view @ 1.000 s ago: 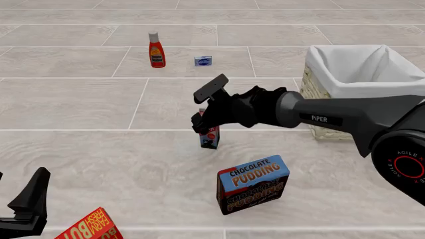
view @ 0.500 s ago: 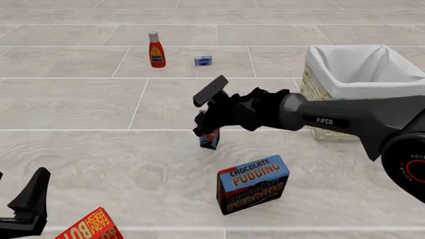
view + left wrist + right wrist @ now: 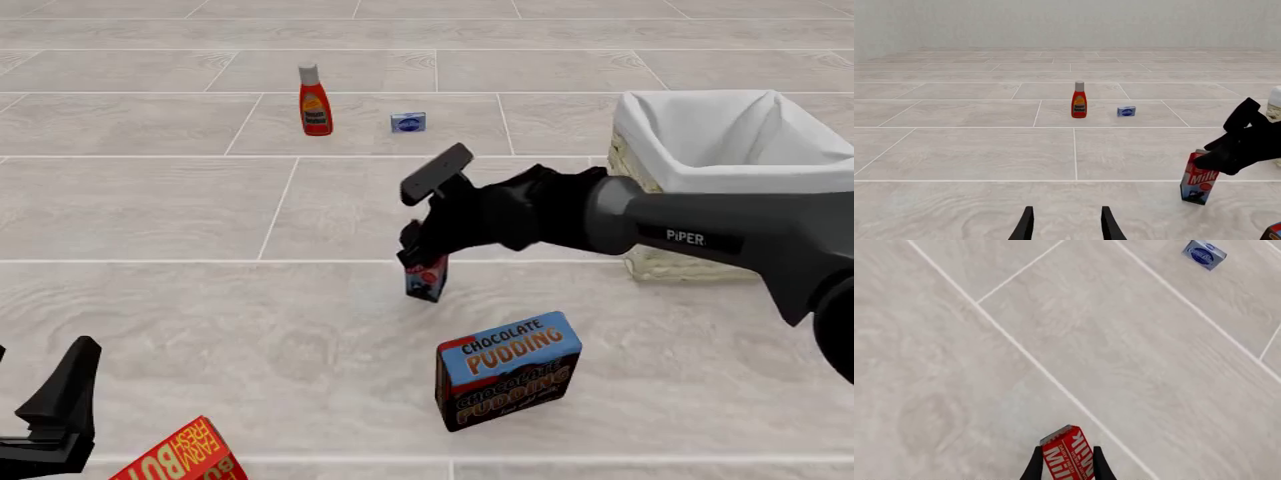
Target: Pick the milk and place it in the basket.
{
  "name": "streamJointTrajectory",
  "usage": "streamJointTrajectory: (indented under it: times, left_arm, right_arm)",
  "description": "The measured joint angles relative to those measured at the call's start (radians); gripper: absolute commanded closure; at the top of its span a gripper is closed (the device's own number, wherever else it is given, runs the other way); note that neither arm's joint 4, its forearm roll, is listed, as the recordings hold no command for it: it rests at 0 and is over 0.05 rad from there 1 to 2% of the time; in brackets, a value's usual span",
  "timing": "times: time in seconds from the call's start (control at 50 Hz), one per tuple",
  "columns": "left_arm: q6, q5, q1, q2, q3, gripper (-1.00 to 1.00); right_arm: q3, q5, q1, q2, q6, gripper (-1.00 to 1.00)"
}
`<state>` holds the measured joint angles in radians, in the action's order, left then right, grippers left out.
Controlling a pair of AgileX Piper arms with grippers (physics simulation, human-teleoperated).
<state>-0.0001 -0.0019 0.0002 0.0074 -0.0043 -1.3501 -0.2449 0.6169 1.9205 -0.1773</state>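
Since a second ago my right gripper (image 3: 418, 255) has carried the milk (image 3: 426, 279) slightly rightward and upward; the carton now hangs tilted, its dark bottom apparently clear of the tiled table (image 3: 160, 300), though I cannot be sure from the front.

Right wrist view: my two fingers (image 3: 1035, 466) pinch the red carton (image 3: 1068, 455) from both sides, white lettering facing the lens. Jaws narrow, clamped on it.

Left wrist view confirms the carton (image 3: 1199, 178) leaning, its top hidden in my right gripper (image 3: 1227, 157).

Basket (image 3: 721, 160) sits off to the right of the carton, well apart. Chocolate pudding box (image 3: 509, 370) stands nearer the camera. Ketchup bottle (image 3: 315, 100) and small blue box (image 3: 408, 122) far back.

Left gripper (image 3: 1066, 225) idles at lower left, fingers apart, holding nothing, next to a red-orange box (image 3: 180, 455).
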Motion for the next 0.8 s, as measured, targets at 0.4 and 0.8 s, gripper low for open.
streamJointTrajectory:
  times: [0.4,0.8]
  left_arm:
    - [0.0,0.0,0.0,0.0,0.0,-1.0]
    - [0.0,0.0,0.0,0.0,0.0,-1.0]
  right_arm:
    - [0.005,-0.09,-0.03,-0.143,-0.045,1.0]
    - [-0.022,-0.193,-0.09,-0.307,-0.055,1.0]
